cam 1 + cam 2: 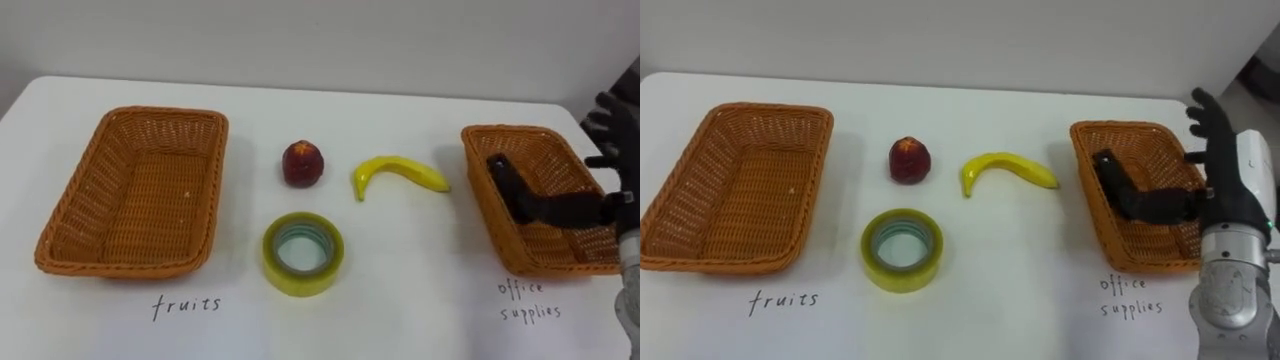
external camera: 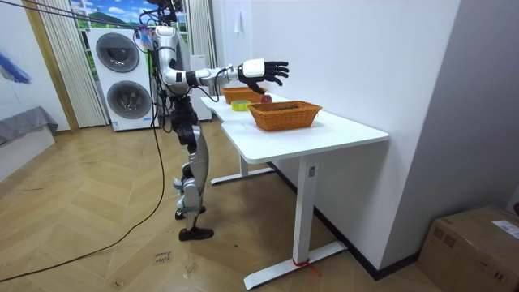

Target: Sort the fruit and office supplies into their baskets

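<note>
Right basket (image 1: 1087,195) holds black object (image 1: 1132,200); right hand (image 1: 1228,180) over its right rim, fingers spread.

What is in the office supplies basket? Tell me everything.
One black tool, maybe a stapler, lies in the basket. The open right hand above it covers the basket's right edge, so anything there is hidden.

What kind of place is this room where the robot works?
Probably a home-like test room, perhaps a laundry corner: two stacked white washing machines stand by beige curtains, and a white desk stands on wooden parquet floor.
</note>
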You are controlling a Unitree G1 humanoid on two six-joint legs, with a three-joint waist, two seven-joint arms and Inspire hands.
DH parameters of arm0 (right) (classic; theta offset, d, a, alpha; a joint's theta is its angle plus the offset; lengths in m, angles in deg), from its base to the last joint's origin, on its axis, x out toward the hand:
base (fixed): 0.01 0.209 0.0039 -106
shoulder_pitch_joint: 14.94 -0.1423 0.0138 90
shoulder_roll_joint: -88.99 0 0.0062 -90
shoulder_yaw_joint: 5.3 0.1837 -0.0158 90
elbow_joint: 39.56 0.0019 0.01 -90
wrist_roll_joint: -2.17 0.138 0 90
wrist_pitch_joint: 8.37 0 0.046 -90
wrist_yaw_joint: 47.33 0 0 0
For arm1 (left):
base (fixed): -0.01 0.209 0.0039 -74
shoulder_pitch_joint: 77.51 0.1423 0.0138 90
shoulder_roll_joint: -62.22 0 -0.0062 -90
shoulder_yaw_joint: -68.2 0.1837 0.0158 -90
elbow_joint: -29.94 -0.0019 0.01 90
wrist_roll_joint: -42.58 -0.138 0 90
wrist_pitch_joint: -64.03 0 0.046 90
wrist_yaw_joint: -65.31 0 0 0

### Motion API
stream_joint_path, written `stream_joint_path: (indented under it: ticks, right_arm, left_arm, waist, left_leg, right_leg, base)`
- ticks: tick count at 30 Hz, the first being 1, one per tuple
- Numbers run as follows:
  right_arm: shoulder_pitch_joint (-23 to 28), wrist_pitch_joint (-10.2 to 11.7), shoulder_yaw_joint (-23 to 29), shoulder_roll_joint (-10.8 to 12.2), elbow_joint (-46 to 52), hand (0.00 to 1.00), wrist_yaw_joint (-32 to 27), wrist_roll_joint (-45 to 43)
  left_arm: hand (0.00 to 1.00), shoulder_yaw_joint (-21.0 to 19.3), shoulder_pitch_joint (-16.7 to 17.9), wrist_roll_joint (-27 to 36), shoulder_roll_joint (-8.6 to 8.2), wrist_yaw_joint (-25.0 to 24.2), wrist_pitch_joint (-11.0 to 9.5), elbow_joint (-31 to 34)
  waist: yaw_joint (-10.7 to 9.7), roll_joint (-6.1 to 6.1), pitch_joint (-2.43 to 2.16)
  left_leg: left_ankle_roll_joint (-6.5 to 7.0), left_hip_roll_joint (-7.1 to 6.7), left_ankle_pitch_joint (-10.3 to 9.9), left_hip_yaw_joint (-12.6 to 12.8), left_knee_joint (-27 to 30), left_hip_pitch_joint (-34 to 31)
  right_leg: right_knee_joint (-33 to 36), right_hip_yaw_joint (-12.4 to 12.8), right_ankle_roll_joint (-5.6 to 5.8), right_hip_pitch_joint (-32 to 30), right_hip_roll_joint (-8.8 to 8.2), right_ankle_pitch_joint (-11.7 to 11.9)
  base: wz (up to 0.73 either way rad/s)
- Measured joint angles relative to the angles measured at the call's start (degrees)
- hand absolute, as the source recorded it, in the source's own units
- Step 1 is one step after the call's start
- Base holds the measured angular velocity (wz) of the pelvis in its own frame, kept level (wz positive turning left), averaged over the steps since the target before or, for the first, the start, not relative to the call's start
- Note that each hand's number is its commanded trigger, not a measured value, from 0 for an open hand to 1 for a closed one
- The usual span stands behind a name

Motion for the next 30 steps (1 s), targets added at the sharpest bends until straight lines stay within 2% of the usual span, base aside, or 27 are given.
stream_joint_path:
  ticks: [7,12,20,25,30]
  right_arm:
    - [0.0,0.0,0.0,0.0,0.0,0.0,0.4,0.1]
    - [0.0,0.0,0.0,0.0,0.0,0.0,0.5,-0.2]
    - [0.0,0.0,0.0,0.0,0.0,0.0,1.3,0.4]
    - [0.0,0.0,0.0,0.0,0.0,0.0,1.3,5.2]
    - [-0.4,0.0,0.0,0.1,0.0,0.0,1.5,14.5]
  left_arm:
    - [0.0,0.0,0.0,-0.1,0.0,0.1,0.0,0.3]
    - [0.0,0.0,0.0,0.0,0.0,0.1,0.0,0.4]
    - [0.0,0.0,0.1,-0.2,0.01,0.2,0.0,0.6]
    - [0.0,0.0,0.2,-0.4,0.01,0.9,0.0,0.6]
    - [0.0,0.0,0.1,-0.2,-0.04,1.4,0.0,0.0]
  waist:
    - [0.1,0.03,-0.14]
    - [0.1,0.25,-0.51]
    - [0.2,0.41,-0.46]
    - [0.4,0.52,-0.34]
    - [0.7,0.52,-0.25]
  left_leg:
    - [0.0,-0.01,0.0,0.0,0.0,0.0]
    - [0.0,0.0,0.0,0.0,0.3,0.2]
    - [0.0,0.01,0.0,0.1,0.0,0.2]
    - [0.0,0.05,0.0,0.6,-0.1,0.4]
    - [-0.03,0.07,0.0,1.2,-0.6,0.5]
  right_leg:
    - [0.0,0.2,0.0,0.0,0.04,0.0]
    - [0.0,0.1,0.0,0.1,0.04,0.0]
    - [0.0,0.5,-0.01,0.2,0.06,0.0]
    - [0.0,0.9,-0.01,0.0,0.17,0.0]
    - [0.1,1.6,-0.02,-0.3,0.28,0.0]
  base:
    - [0.0]
    - [0.0]
    - [-0.01]
    - [-0.06]
    - [-0.06]
